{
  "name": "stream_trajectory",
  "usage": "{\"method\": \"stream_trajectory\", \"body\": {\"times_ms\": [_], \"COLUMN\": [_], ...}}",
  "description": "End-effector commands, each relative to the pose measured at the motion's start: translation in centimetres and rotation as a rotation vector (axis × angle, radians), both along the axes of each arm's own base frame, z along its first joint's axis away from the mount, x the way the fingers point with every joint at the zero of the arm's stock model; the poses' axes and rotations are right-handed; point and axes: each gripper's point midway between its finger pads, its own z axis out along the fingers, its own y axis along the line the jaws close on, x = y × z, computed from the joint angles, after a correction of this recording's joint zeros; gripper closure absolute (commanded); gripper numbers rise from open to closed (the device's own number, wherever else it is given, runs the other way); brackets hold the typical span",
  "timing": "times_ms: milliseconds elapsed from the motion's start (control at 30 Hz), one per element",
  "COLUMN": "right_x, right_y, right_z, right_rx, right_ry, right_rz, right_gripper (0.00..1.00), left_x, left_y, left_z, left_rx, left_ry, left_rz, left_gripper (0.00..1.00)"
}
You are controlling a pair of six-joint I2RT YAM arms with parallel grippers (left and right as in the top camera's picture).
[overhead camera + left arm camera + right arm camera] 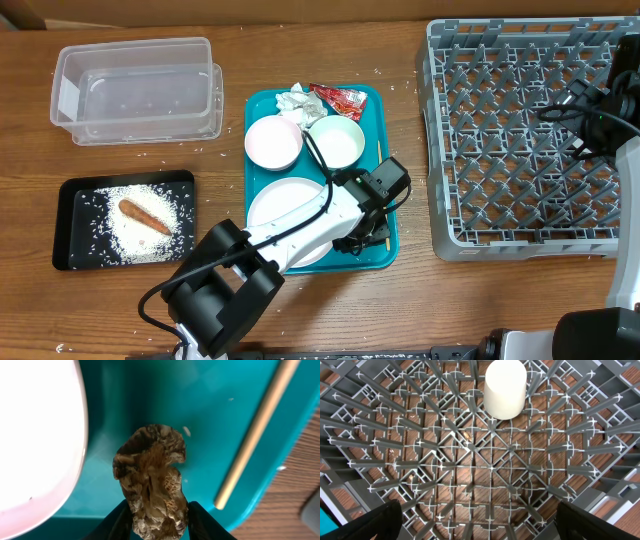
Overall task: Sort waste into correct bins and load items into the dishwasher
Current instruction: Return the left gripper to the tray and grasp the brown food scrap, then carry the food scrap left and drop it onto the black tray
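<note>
- Wooden surface (400, 300), teal tray (150, 390) in the middle. Going front to back, I'd say this job is under halfway.
- Closest in, the left claw (159, 510) has its fingers pressed against both sides of the small brown crumbly bit (152, 475), over the near right corner of the teal tray. Reads as a pinch to me, though I can't tell if the bit is off the tray floor. So that scrap is in hand but not binned.
- The wooden stick (257, 430) lies along the tray's right edge, near the bit but not touching it. Not loaded yet.
- Off to the left, the black tray (62, 225) holds the brown sausage piece (143, 216) on a patch of white rice (130, 240), so that part looks sorted. A few stray grains dot the wood around it.
- The big white plate (280, 205) sits on the teal tray, partly under the left arm (300, 235). Just behind it are a white bowl (273, 142) and a second bowl (337, 142). None are racked.
- Behind the bowls, the crumpled napkin (294, 100) and red wrapper (338, 98) sit side by side at the tray's far edge, both waiting.
- The clear tub (70, 100), far left, looks empty.
- Over on the right, the grey dish rack (500, 150) has a white cup (505, 387) standing among the pegs, the only thing I can see loaded. The right claw (480, 522) hangs over the rack, spread wide and holding nothing.
</note>
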Motion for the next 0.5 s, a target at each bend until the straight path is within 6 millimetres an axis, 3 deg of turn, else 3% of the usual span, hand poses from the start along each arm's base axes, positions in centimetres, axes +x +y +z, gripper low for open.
{"method": "stream_trajectory", "body": {"times_ms": [0, 267, 467], "right_x": [0.2, 0.2, 0.2], "right_y": [-0.1, -0.1, -0.1], "right_z": [0.9, 0.9, 0.9], "right_rx": [-0.011, -0.011, -0.011], "right_ry": [-0.025, -0.024, -0.024], "right_rz": [-0.007, -0.007, -0.007], "right_gripper": [0.00, 0.00, 0.00], "left_x": [1.0, 1.1, 2.6], "left_y": [-1.0, -0.5, 3.0], "left_z": [1.2, 1.4, 4.0], "left_rx": [-0.024, -0.007, 0.054], "left_ry": [-0.019, -0.014, 0.000], "left_rz": [-0.024, -0.021, 0.041], "left_gripper": [0.63, 0.69, 0.70]}}
